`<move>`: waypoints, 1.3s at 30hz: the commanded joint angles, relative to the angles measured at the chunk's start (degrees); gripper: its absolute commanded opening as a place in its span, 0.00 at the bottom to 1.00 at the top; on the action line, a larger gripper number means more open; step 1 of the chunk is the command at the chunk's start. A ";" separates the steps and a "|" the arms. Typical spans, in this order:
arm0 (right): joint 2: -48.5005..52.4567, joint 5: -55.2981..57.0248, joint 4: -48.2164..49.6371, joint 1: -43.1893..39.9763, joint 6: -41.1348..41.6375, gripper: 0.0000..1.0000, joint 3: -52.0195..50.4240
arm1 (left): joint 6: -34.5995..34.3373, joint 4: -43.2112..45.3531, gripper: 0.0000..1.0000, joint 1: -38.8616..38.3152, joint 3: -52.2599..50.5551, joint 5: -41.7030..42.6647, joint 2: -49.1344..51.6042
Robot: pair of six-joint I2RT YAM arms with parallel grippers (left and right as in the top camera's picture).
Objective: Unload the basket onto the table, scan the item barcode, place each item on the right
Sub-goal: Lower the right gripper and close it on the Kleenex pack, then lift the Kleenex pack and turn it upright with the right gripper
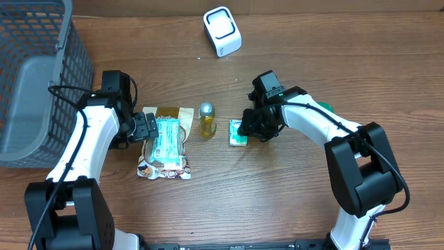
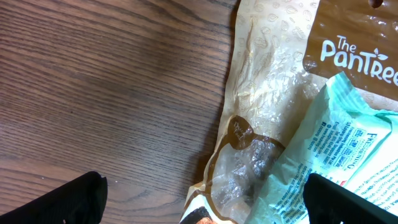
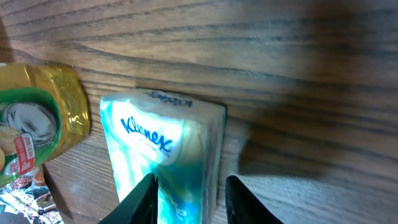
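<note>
A small teal Kleenex tissue pack (image 1: pixel 238 133) (image 3: pixel 161 143) lies flat on the wooden table. My right gripper (image 1: pixel 244 128) (image 3: pixel 189 199) is low over its right end, open. One of its fingers (image 3: pixel 146 199) is over the pack's top and the other is on the table just beside its edge. The white barcode scanner (image 1: pixel 222 31) stands at the far edge. My left gripper (image 1: pixel 147 128) (image 2: pixel 214 208) is wide open over the left edge of a brown snack bag (image 1: pixel 165 156) (image 2: pixel 273 74), and holds nothing. A pale green wipes packet (image 1: pixel 166 135) (image 2: pixel 348 149) lies on that bag.
A small yellow bottle (image 1: pixel 207 119) (image 3: pixel 37 124) with a silver cap stands between the snack bag and the tissue pack. A grey mesh basket (image 1: pixel 35 83) fills the left side. Something green (image 1: pixel 325 107) peeks out behind my right arm.
</note>
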 commanded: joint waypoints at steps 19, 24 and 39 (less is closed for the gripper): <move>-0.87 1.16 4.07 -0.37 0.02 0.25 -2.99 | 0.66 -0.11 0.99 -0.17 0.87 0.46 0.24; -0.87 1.55 4.48 -0.37 0.02 0.22 -4.87 | 0.66 -0.11 0.99 -0.17 0.87 0.46 0.24; -4.68 -31.87 -1.07 -9.42 -12.85 0.04 -2.16 | 0.66 -0.11 1.00 -0.17 0.87 0.46 0.24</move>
